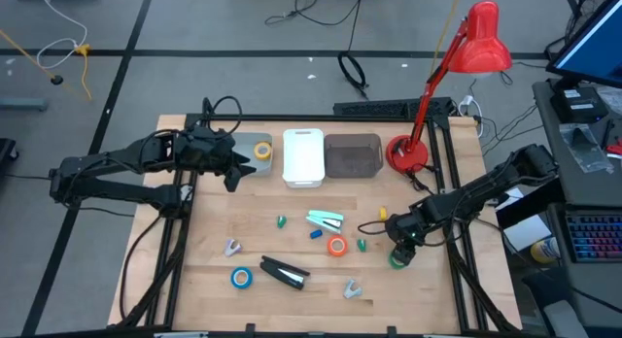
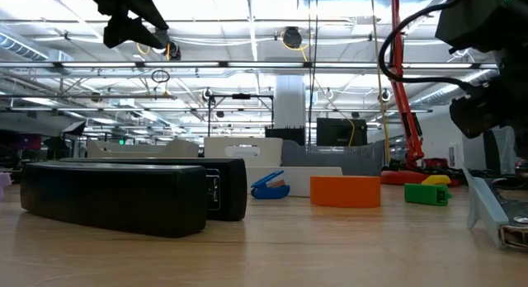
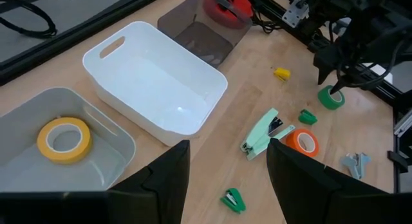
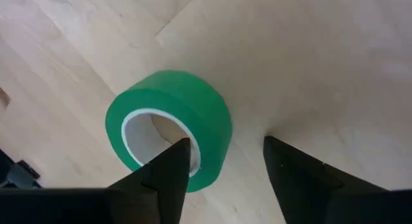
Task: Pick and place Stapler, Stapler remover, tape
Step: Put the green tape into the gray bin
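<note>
Lying flat, green tape, pale core.

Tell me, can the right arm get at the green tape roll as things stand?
Probably yes. The right gripper hangs right over the green tape roll, jaws open, one finger by its rim, and only bare table around it.
</note>
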